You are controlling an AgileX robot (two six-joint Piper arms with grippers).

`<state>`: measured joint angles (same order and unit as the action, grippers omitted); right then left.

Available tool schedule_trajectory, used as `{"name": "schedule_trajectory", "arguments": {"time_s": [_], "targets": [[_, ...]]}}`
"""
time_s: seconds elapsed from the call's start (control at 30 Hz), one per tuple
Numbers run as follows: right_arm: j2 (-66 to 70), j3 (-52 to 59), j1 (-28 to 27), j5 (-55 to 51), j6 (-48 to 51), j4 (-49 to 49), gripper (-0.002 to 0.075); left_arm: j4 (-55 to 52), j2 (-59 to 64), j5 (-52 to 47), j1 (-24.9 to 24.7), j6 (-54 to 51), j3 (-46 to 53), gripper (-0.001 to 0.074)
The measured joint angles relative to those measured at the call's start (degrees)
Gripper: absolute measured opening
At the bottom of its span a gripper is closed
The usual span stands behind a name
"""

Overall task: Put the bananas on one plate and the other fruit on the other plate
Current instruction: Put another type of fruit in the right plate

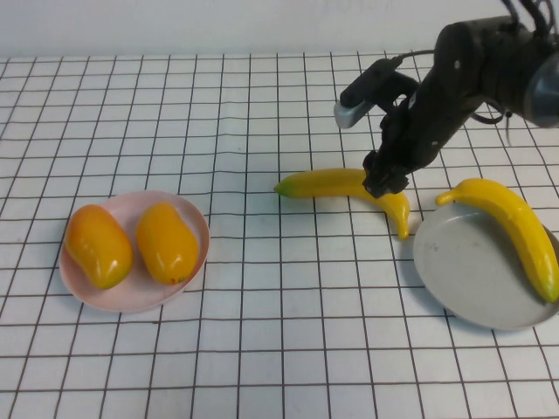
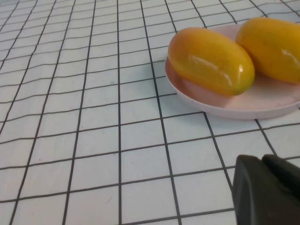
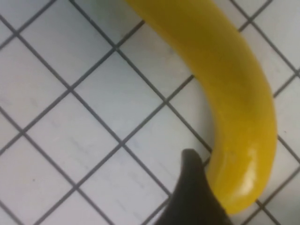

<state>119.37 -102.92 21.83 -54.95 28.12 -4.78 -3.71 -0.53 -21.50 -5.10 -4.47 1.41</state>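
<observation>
On the pink plate [image 1: 131, 297] both mangoes [image 1: 166, 242] sit; one banana [image 1: 515, 227] rests on the grey plate [image 1: 463, 271]. Right tool [image 1: 384, 179] is at the last banana [image 1: 332, 183] just beside that plate, grip state can't tell. Left tool [image 2: 267, 187] sits near the pink plate, shut and empty.

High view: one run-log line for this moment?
right end effector: above loose banana, table | left end effector: near pink plate | mangoes: pink plate | second banana: grey plate

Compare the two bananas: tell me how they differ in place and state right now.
The long curved yellow plastic banana on the table lies on the grid cloth, left of the round grey plate; the other long yellow banana already rests across that plate's rim. The right hand is above the table banana; nothing touches the plated one. The left hand sits near the pale pink plate. Both bananas are glossy, curved and alike in size.
</observation>
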Motion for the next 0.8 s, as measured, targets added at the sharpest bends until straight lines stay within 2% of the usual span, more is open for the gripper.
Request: {"name": "schedule_trajectory", "arguments": {"time_s": [0.33,0.43,0.53,0.8], "targets": [[15.4,-16.2,0.3,-9.2,0.2,5.1,0.0424,0.0,0.0,0.0,0.0,0.0,0.0,-0.0004],[16.1,-17.7,0.3,-9.7,0.2,4.8,0.0403,0.0,0.0,0.0,0.0,0.0,0.0,-0.0004],[16.5,-18.8,0.3,-10.4,-1.6,3.9,0.0307,0.0,0.0,0.0,0.0,0.0,0.0,-0.0004],[13.1,-26.1,0.3,-15.2,-12.2,3.1,0.0310,0.0,0.0,0.0,0.0,0.0,0.0,-0.0004]]}}
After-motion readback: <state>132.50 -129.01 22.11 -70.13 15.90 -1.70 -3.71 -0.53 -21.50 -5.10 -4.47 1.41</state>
